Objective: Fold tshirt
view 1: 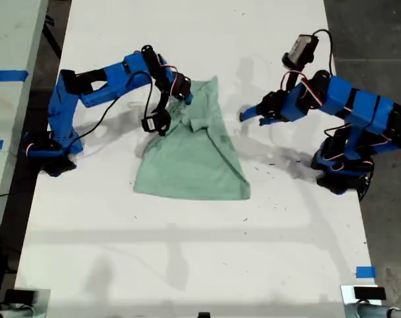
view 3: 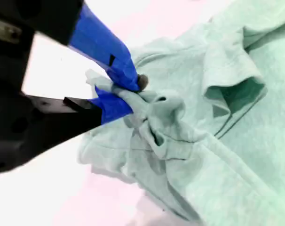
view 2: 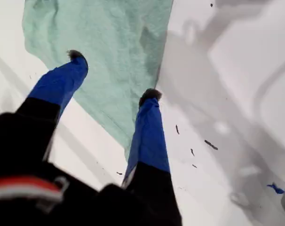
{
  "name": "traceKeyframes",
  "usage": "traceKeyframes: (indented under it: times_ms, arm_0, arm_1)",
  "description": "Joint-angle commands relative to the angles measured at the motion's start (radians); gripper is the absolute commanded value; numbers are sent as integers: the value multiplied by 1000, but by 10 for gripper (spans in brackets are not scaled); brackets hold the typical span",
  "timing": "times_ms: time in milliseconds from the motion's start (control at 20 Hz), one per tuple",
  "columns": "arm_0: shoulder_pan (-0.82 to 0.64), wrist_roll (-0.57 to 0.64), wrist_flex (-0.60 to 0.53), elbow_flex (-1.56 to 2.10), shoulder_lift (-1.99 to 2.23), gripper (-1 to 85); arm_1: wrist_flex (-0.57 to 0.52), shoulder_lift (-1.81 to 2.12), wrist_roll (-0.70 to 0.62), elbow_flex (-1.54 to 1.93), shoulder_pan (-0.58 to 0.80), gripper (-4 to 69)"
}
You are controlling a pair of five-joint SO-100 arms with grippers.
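Your second pincer [view 3: 126,92] is clenched on a bunched fold of the pale mint-green cloth tshirt [view 1: 199,156]; your first pincer [view 2: 113,75] hangs released above the white worktop [view 1: 187,252].

Robotics lab or test bench, by our reading. We sit bolted to a long white table [view 1: 187,265], two small blue hobby-type arms with exposed servo wiring. Blue tape marks [view 1: 364,271] near the table's corner at the exterior view's lower right. Dark grey concrete-like floor [view 1: 366,40] on both sides. A second pale table [view 1: 12,40], also taped, alongside.
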Motion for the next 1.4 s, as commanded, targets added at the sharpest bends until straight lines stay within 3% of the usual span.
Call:
traceKeyframes:
  times_ms: [0,50,100,150,250,350,450,500,750,1050,1350]
  arm_0:
    - [0,12,-77,-94,-92,1]
    - [-2,18,-95,-94,-121,39]
    - [6,38,-100,-98,-133,214]
    - [12,43,-78,-98,-117,242]
    - [12,40,34,-91,-11,255]
    - [9,5,196,-46,135,192]
    - [8,-61,376,38,270,236]
    - [20,-81,410,123,351,231]
    - [146,-272,318,719,804,201]
    - [345,-476,225,1140,1124,218]
    - [472,-614,259,1388,1390,231]
  arm_1:
    - [-31,40,17,-2,-8,227]
    - [-31,41,20,8,-9,227]
    - [-31,41,23,14,-9,227]
    - [-31,43,23,20,-9,227]
    - [-29,54,23,34,-9,227]
    - [0,78,28,43,-14,225]
    - [29,126,37,69,-23,229]
    - [46,153,44,86,-31,241]
    - [117,295,110,179,-101,238]
    - [137,371,219,284,-229,259]
    - [167,465,330,374,-360,294]
